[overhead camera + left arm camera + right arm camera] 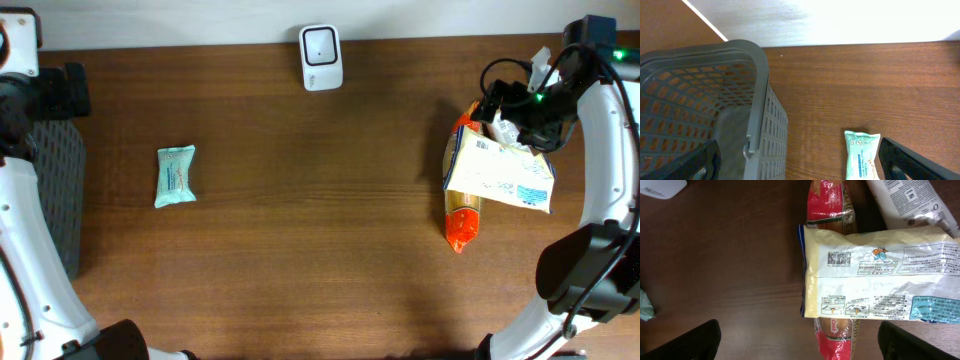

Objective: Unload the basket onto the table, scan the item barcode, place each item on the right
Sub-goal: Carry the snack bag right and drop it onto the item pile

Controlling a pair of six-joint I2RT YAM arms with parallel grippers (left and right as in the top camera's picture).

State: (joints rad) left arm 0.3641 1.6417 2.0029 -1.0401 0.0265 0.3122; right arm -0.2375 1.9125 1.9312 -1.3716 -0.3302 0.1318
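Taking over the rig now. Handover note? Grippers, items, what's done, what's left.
Left gripper: open, empty, hanging by the grey basket and the teal packet.
Right gripper: open, empty, above the yellow packet, which lies barcode-up across the red pack; a white tube lies beside them.
Scanner: at the table's far edge, no item near it.
Done: no scan that the pictures show.
Left: pick an item and present its barcode to the scanner.

Smooth matt wood-grain table [300, 250]. Under the right gripper [800, 341], the cream packet [880, 280] is glossy crinkled film; by the left gripper [800, 162], a dull plastic basket [760, 90].
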